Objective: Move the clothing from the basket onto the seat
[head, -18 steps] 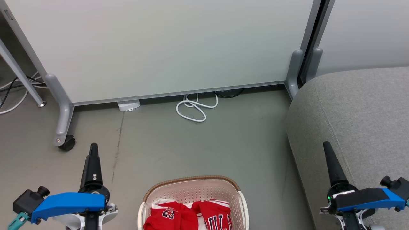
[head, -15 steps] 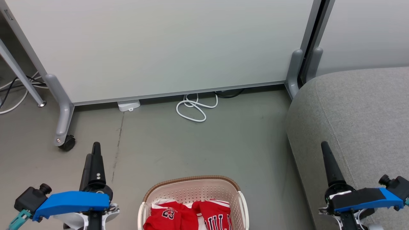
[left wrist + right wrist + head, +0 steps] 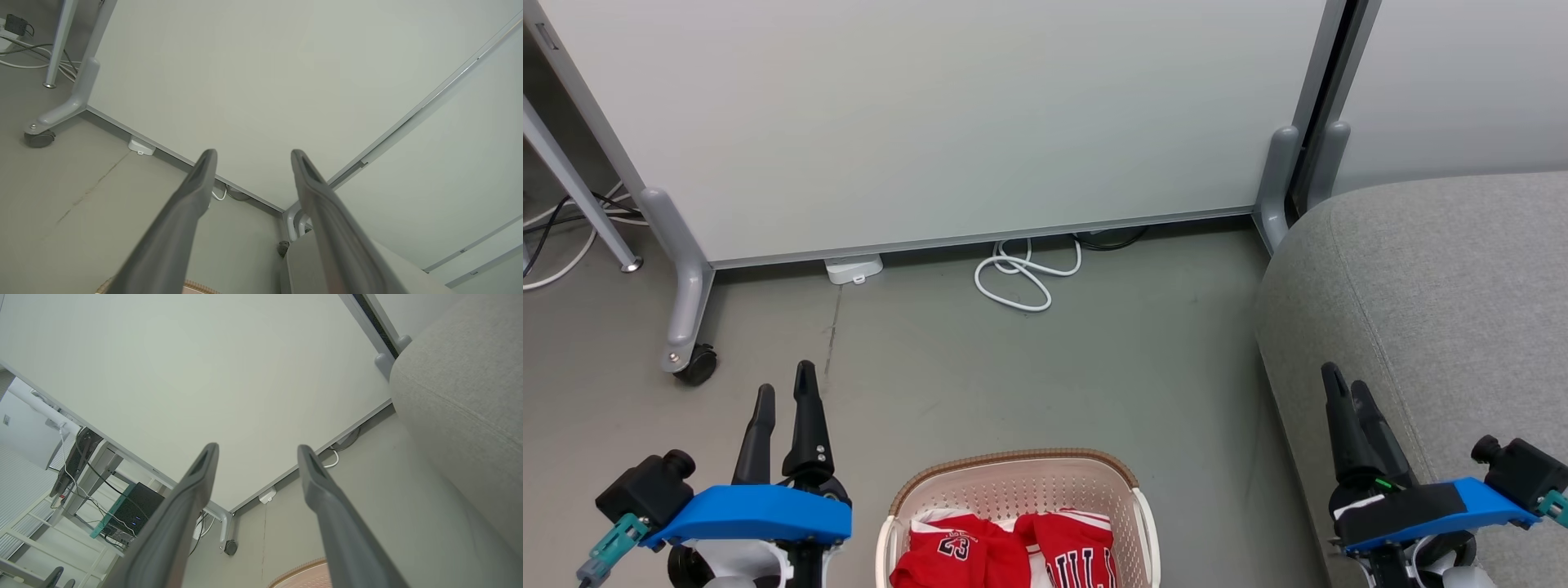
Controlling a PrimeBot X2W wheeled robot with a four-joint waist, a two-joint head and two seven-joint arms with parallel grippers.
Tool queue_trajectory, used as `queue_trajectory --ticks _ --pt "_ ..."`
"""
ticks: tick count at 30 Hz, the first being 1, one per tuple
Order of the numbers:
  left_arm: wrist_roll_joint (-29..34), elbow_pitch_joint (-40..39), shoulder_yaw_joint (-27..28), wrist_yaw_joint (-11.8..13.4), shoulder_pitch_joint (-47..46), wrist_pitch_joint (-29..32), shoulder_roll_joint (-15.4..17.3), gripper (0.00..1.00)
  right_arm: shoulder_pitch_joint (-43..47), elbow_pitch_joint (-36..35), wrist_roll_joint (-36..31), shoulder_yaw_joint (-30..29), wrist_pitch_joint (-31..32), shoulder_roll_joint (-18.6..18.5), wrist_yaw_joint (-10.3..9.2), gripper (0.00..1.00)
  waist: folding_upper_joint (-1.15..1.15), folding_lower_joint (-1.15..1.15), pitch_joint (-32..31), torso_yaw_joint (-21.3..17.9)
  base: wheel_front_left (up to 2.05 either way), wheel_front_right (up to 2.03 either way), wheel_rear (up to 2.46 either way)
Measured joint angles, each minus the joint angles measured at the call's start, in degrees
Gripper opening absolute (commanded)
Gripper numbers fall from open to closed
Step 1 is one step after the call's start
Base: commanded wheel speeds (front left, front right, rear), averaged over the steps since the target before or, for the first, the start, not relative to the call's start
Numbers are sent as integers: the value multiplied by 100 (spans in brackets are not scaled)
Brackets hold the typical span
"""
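A: Where does the job stand?

B: At the very start, I'd say. The clothing [image 3: 1005, 555], two red pieces, lies in the basket [image 3: 1013, 456] on the floor [image 3: 1094, 367], at the bottom of the head view. The seat [image 3: 1445, 310] is off to the right, and the part I can see has nothing on it.

A: And the hands?

B: Both are spread wide and hold nothing. The left hand [image 3: 784, 380] hovers over the floor just left of the basket. The right hand [image 3: 1344, 380] hangs by the seat's near edge, right of the basket. In the left wrist view the two fingers [image 3: 196, 192] stand well apart, with panel, floor, a bit of cable, the seat's corner and the basket's rim between them.

A: So which step is in hand?

B: The reach for the first garment, which is not yet under way. Neither hand is over the basket.

A: What does the next move call for?

B: One hand has to swing inward over the basket, tip its fingers down onto a bunched fold of red cloth and close. The piece marked "23" lies nearer the left hand, and the lettered one nearer the right. Cloth is limp, so a thick fold should lift better than a flat edge. The lift must also clear the rim before the hand crosses to the seat.
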Motion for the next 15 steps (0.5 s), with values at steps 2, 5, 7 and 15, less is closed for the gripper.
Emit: queue_trajectory --ticks 2,5,7,15 --pt "183 12 -44 35 0 -42 18 100 0 -1 -182 15 -37 0 0 100 0 0 0 2 0 0 0" --pt "444 21 -102 88 -1 -93 41 100 0 -3 -427 31 -91 -2 1 100 0 0 -1 7 0 0 0" --pt "614 32 -141 112 -2 -125 60 100 0 -2 -638 37 -120 -3 3 100 0 0 -2 10 0 0 0" --pt "1177 73 -301 236 -27 -252 130 100 0 27 -1285 93 -248 -8 4 100 0 0 -5 24 0 0 0"
